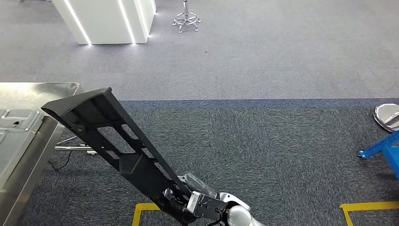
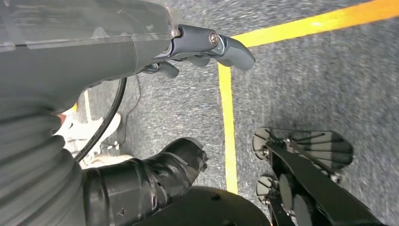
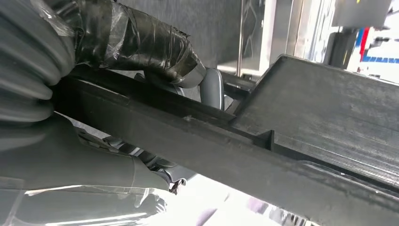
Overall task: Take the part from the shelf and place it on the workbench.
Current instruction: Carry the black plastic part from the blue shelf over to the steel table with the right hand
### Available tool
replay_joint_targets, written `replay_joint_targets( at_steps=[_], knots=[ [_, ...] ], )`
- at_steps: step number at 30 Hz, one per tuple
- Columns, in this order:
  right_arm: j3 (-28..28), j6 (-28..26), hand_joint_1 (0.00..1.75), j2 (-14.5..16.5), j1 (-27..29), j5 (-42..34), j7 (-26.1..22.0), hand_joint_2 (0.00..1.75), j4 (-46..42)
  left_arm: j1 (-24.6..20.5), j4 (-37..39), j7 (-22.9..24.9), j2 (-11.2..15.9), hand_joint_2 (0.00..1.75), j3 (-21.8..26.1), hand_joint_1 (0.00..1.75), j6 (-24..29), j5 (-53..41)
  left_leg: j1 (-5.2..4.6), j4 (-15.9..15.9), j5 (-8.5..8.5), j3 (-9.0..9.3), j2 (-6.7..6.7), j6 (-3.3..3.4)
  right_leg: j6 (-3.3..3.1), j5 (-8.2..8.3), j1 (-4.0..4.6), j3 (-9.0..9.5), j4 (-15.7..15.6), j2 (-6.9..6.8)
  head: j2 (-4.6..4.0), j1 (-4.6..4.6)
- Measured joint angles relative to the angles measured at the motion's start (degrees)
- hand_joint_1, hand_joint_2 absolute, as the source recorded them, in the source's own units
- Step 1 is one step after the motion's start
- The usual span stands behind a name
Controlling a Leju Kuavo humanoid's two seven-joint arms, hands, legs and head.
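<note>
Over carpet (image 1: 263, 141), right hand (image 1: 200, 200) grips part (image 1: 113, 141).

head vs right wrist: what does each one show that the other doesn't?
Head view alone: the metal workbench at the left with the part's far end above its edge, grey carpet, yellow floor tape, a white counter, a stool base and a blue frame.

Right wrist view alone: close up, the thumb and fingers wrapped around the part's rail.

Both: the long black part held by the right hand.
</note>
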Motion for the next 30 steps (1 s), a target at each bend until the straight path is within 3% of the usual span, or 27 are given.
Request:
replay_joint_targets(
  at_steps=[3, 5, 7, 8, 10, 12, 13, 14, 15, 16, 17, 19, 21, 22, 23, 25, 27, 28, 29, 30],
  knots=[
    [0.0, 0.0, 1.69, 0.0, 0.2, 0.0, 0.0, 1.75, -0.1, 0.1, 0.0, 0.0, 0.0, 1.75, 0.0, 0.0, 0.4, 0.1, -0.33, -10.5, 5.1, 5.41, 2.03, 0.66, 0.42, -0.56, 0.15, 0.67, 0.0, -1.68, -0.01, 0.0],
    [0.0, 0.0, 1.69, 0.0, 0.2, 0.0, 0.0, 1.75, -0.2, -0.1, 0.0, 0.0, 0.0, 1.75, 0.0, 0.0, 0.6, 0.1, -0.86, -14.6, 6.07, 7.45, 3.23, 1.42, 0.93, -0.88, 0.34, 0.97, 0.0, -2.6, -0.02, 0.02],
    [0.0, 0.0, 1.69, 0.1, 0.3, 0.0, 0.0, 1.75, -0.2, -0.1, 0.0, 0.1, -0.1, 1.75, 0.0, 0.0, 0.7, 0.1, -1.12, -15.0, 5.99, 7.46, 2.44, 2.09, 1.53, -1.0, 0.38, 1.28, -0.3, -3.47, -0.01, 0.02],
    [0.0, 0.0, 1.69, 0.1, 0.3, 0.0, 0.0, 1.75, -0.3, 0.0, 0.0, 0.1, -0.1, 1.75, 0.0, 0.0, 0.7, 0.0, -1.0, -15.4, 6.14, 7.62, 1.92, 2.41, 1.87, -1.18, 0.29, 1.43, -0.3, -3.27, -0.01, 0.03],
    [0.0, -0.1, 1.69, 0.2, 0.3, 0.0, 0.0, 1.75, -0.5, 0.1, 0.0, 0.4, -0.3, 1.75, 0.0, 0.0, 0.7, 0.0, -0.64, -16.2, 6.54, 8.07, 0.96, 3.06, 2.36, -3.0, 0.14, 0.49, 2.2, -1.01, -0.01, 0.1],
    [0.0, -0.1, 1.69, 0.1, 0.5, 0.0, 0.0, 1.75, -0.6, 0.0, 0.0, 0.5, -0.4, 1.75, 0.0, 0.0, 0.7, -0.1, -0.5, -16.4, 6.68, 8.18, -0.01, 3.49, 2.5, -6.54, 0.0, -2.88, 9.1, 1.55, -0.01, 0.17],
    [0.0, -0.1, 1.69, 0.0, 0.7, 0.0, 0.1, 1.75, -0.5, -0.1, 0.0, 0.5, -0.4, 1.75, 0.0, 0.0, 0.7, -0.1, -0.53, -16.4, 6.66, 8.14, -0.59, 3.61, 2.52, -7.92, -0.02, -4.83, 12.8, 1.99, -0.01, 0.17],
    [0.0, -0.1, 1.69, -0.1, 0.9, 0.0, 0.1, 1.75, -0.5, -0.1, 0.0, 0.6, -0.4, 1.75, 0.0, 0.0, 0.7, -0.1, -0.55, -16.3, 6.62, 8.13, -1.26, 3.64, 2.55, -8.28, -0.04, -6.21, 15.1, 2.14, -0.01, 0.18],
    [-0.1, -0.1, 1.69, -0.1, 1.1, 0.0, 0.2, 1.75, -0.5, -0.1, 0.0, 0.6, -0.4, 1.75, 0.0, 0.0, 0.7, -0.1, -0.56, -16.1, 6.56, 8.13, -1.98, 3.6, 2.56, -7.46, -0.08, -6.68, 15.4, 2.23, -0.01, 0.17],
    [-0.1, -0.1, 1.69, -0.1, 1.2, 0.0, 0.2, 1.75, -0.4, -0.1, 0.0, 0.7, -0.4, 1.75, 0.0, 0.0, 0.7, -0.1, -0.54, -15.9, 6.46, 8.13, -2.72, 3.5, 2.53, -5.58, -0.15, -6.06, 13.4, 2.37, -0.01, 0.17],
    [-0.1, -0.1, 1.69, -0.1, 1.2, 0.0, 0.3, 1.75, -0.5, -0.1, 0.0, 0.7, -0.4, 1.75, 0.0, 0.0, 0.7, -0.1, -0.51, -15.6, 6.31, 8.11, -3.43, 3.33, 2.47, -3.13, -0.26, -4.56, 9.7, 3.0, -0.02, 0.18],
    [-0.1, -0.1, 1.69, -0.1, 1.2, 0.0, 0.3, 1.75, -0.5, -0.1, 0.0, 0.8, -0.5, 1.75, 0.0, 0.0, 0.7, -0.1, -0.55, -14.8, 5.94, 7.75, -4.67, 2.8, 2.32, -0.13, -0.43, -1.87, 3.1, 5.07, -0.01, 0.17],
    [-0.1, -0.1, 1.69, -0.1, 1.2, 0.0, 0.3, 1.75, -0.5, -0.1, 0.0, 0.8, -0.5, 1.75, 0.0, 0.0, 0.7, -0.1, -0.44, -14.4, 5.81, 7.25, -5.62, 2.11, 2.0, 0.13, -0.24, -1.24, 1.2, 5.9, -0.01, 0.15],
    [-0.1, -0.1, 1.69, -0.1, 1.3, 0.0, 0.3, 1.75, -0.5, 0.0, 0.0, 0.8, -0.5, 1.75, 0.0, 0.0, 0.7, -0.1, -0.32, -14.4, 5.87, 7.07, -6.07, 1.76, 1.7, 0.27, -0.1, -1.15, 1.1, 5.34, -0.01, 0.16],
    [-0.1, -0.1, 1.69, -0.1, 1.2, 0.0, 0.3, 1.75, -0.5, 0.0, 0.0, 0.8, -0.5, 1.75, 0.0, 0.0, 0.7, -0.1, -0.18, -14.3, 5.83, 6.96, -5.97, 1.46, 1.33, 0.39, -0.08, -0.96, 0.9, 4.76, -0.01, 0.15],
    [-0.1, -0.1, 1.69, 0.1, 1.2, 0.0, 0.3, 1.75, -0.5, 0.1, 0.0, 0.8, -0.5, 1.75, 0.0, 0.0, 0.7, -0.1, -0.22, -12.2, 4.52, 5.97, -3.99, 0.93, 0.61, 0.59, -0.22, -0.47, 0.4, 3.53, -0.01, 0.1],
    [-0.1, -0.1, 1.69, 0.1, 1.2, 0.0, 0.3, 1.75, -0.5, 0.0, 0.0, 0.7, -0.6, 1.75, 0.0, 0.0, 0.7, -0.1, -0.23, -5.9, 1.27, 2.96, -1.25, 0.47, 0.17, 0.52, -0.19, -0.24, 0.1, 2.16, -0.01, 0.06],
    [-0.1, -0.1, 1.69, 0.1, 1.2, 0.0, 0.3, 1.75, -0.5, -0.1, 0.0, 0.6, -0.6, 1.75, 0.0, 0.0, 0.6, -0.1, -0.14, -2.2, -0.28, 1.08, -0.61, 0.27, 0.08, 0.44, -0.1, -0.22, 0.1, 1.41, -0.01, 0.06],
    [-0.1, -0.1, 1.69, 0.1, 1.2, 0.0, 0.3, 1.75, -0.5, -0.1, 0.0, 0.5, -0.6, 1.75, 0.0, 0.0, 0.6, -0.1, -0.07, 0.5, -1.08, -0.3, -0.27, 0.12, 0.03, 0.33, -0.04, -0.18, 0.2, 0.67, -0.01, 0.06],
    [-0.1, -0.2, 1.69, 0.1, 1.2, 0.0, 0.3, 1.75, -0.5, -0.1, 0.0, 0.5, -0.6, 1.75, 0.0, 0.0, 0.6, -0.1, -0.03, 1.3, -0.84, -0.74, -0.08, 0.05, 0.03, 0.22, 0.0, -0.12, 0.2, -0.03, -0.01, 0.06]
  ],
)
